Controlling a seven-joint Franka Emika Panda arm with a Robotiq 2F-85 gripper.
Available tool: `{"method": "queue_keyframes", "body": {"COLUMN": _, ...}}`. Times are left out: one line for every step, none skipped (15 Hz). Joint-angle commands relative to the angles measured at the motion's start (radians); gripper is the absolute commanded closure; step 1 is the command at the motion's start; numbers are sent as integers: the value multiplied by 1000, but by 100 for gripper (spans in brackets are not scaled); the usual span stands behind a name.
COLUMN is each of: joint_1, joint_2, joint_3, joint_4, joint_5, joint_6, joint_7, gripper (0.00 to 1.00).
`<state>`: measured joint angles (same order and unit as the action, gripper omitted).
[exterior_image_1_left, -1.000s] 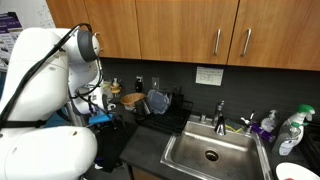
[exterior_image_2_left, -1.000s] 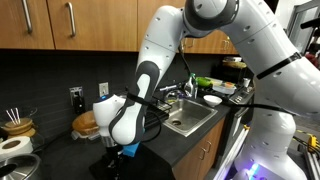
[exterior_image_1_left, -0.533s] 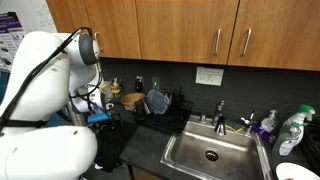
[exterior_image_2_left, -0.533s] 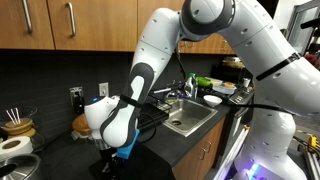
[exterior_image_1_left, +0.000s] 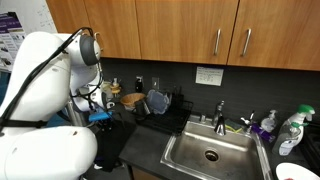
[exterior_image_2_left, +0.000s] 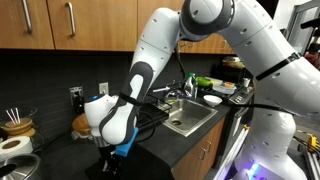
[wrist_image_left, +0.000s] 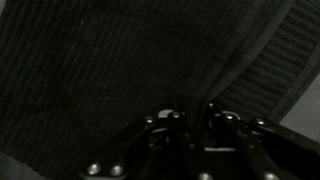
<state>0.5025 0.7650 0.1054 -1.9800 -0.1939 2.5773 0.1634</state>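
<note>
A dark ribbed cloth (wrist_image_left: 100, 60) fills the wrist view, with creases running out from the fingers. My gripper (wrist_image_left: 192, 110) is pressed down onto it, the jaws drawn close together with a raised fold of the cloth between them. In an exterior view the gripper (exterior_image_2_left: 112, 152) points straight down at the dark cloth on the black counter, under the white wrist with its blue part. In an exterior view the cloth (exterior_image_1_left: 112, 140) lies dark and flat on the counter, and my white arm hides most of the gripper.
A steel sink (exterior_image_1_left: 210, 152) with a faucet (exterior_image_1_left: 220, 112) sits along the counter. A dish rack with a blue bowl (exterior_image_1_left: 158, 102) stands against the wall. Bottles (exterior_image_1_left: 290, 130) stand beyond the sink. Cups with stirrers (exterior_image_2_left: 15, 125) are near the wall. Wooden cabinets hang above.
The wrist dropped a little toward the counter, then stayed still. The jaws have closed in on the cloth from wide open.
</note>
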Motion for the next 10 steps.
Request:
{"method": "queue_keyframes", "body": {"joint_1": -11, "joint_2": -2, "joint_3": 8, "joint_4": 0, "joint_5": -15, "joint_6": 12, "joint_7": -10, "gripper": 100}}
{"method": "queue_keyframes", "body": {"joint_1": -11, "joint_2": -3, "joint_3": 7, "joint_4": 0, "joint_5": -15, "joint_6": 13, "joint_7": -9, "gripper": 100}}
{"method": "queue_keyframes", "body": {"joint_1": -11, "joint_2": -4, "joint_3": 7, "joint_4": -1, "joint_5": -16, "joint_6": 15, "joint_7": -9, "gripper": 100}}
{"method": "queue_keyframes", "body": {"joint_1": -11, "joint_2": -5, "joint_3": 7, "joint_4": -3, "joint_5": -14, "joint_6": 17, "joint_7": -8, "gripper": 100}}
{"method": "queue_keyframes", "body": {"joint_1": -12, "joint_2": -8, "joint_3": 7, "joint_4": -6, "joint_5": -14, "joint_6": 23, "joint_7": -7, "gripper": 99}}
{"method": "queue_keyframes", "body": {"joint_1": -11, "joint_2": -12, "joint_3": 6, "joint_4": -10, "joint_5": -14, "joint_6": 28, "joint_7": -5, "gripper": 99}}
{"method": "queue_keyframes", "body": {"joint_1": -10, "joint_2": -17, "joint_3": 6, "joint_4": -16, "joint_5": -13, "joint_6": 33, "joint_7": -1, "gripper": 99}}
{"method": "queue_keyframes", "body": {"joint_1": -4, "joint_2": -30, "joint_3": 6, "joint_4": -31, "joint_5": -12, "joint_6": 37, "joint_7": 8, "gripper": 99}}
{"method": "queue_keyframes", "body": {"joint_1": 3, "joint_2": -44, "joint_3": 6, "joint_4": -48, "joint_5": -14, "joint_6": 45, "joint_7": 16, "gripper": 99}}
{"method": "queue_keyframes", "body": {"joint_1": 17, "joint_2": -61, "joint_3": 4, "joint_4": -66, "joint_5": -17, "joint_6": 54, "joint_7": 32, "gripper": 99}}
